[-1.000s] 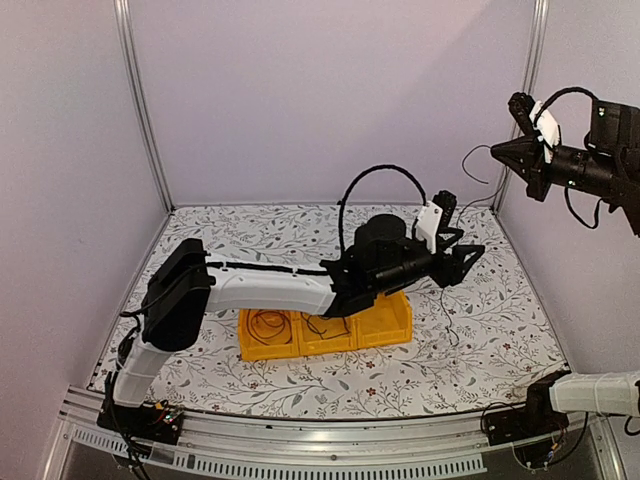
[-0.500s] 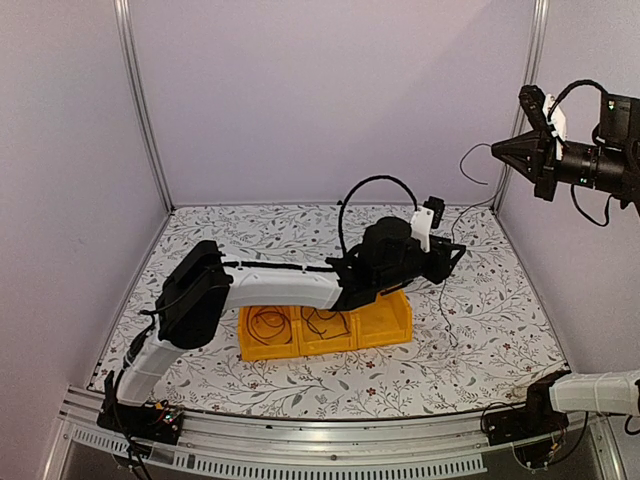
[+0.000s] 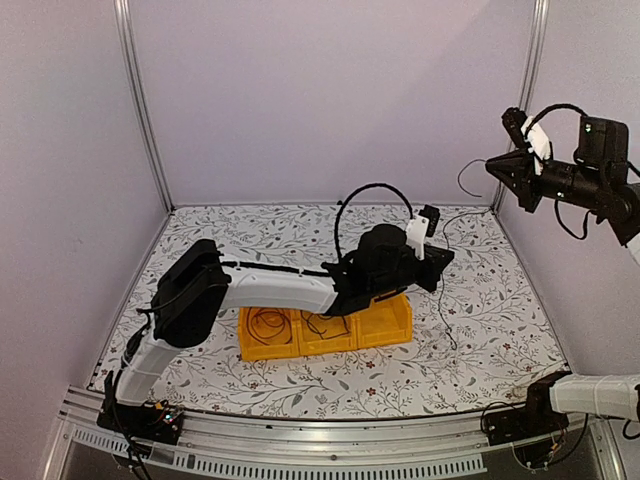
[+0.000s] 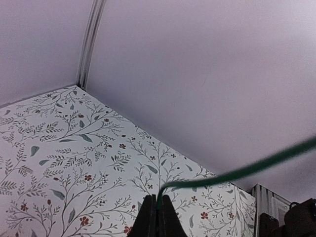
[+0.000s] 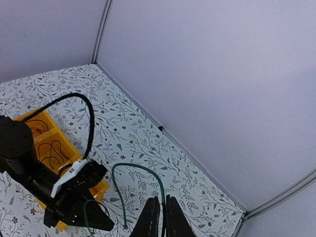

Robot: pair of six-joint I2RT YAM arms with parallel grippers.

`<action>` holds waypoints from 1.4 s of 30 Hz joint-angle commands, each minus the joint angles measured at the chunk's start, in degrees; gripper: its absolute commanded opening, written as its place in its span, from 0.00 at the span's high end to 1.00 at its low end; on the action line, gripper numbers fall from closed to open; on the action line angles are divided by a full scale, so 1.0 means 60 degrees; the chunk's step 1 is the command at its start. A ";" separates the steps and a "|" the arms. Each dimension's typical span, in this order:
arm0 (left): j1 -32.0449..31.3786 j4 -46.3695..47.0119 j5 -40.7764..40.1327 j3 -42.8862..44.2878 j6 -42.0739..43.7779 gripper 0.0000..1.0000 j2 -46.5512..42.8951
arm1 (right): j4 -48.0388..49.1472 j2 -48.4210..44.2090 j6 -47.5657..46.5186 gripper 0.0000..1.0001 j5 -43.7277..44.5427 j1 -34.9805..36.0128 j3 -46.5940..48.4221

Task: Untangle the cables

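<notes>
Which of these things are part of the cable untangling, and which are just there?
Part of the job:
- green cable, pinched by the left gripper and being let go by the right gripper
- loose cables lying in the yellow bin

Just there:
- flowered table
- thick black hose on the left arm
- metal corner post

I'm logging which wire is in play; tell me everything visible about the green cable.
The green cable is a very thin, flexible, smooth-looking wire. It hangs in the air, held at one place: the left gripper is shut on one part, the right gripper is letting go of another. By the right gripper it arcs in a loose loop; a stretch seems to droop toward the floral table. Its ends cannot be made out.
</notes>
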 commanded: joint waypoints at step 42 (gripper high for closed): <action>0.0617 0.0313 -0.0868 -0.0609 -0.2388 1.00 -0.1827 | 0.2555 0.2007 -0.1799 0.18 -0.2354 -0.0082 -0.7433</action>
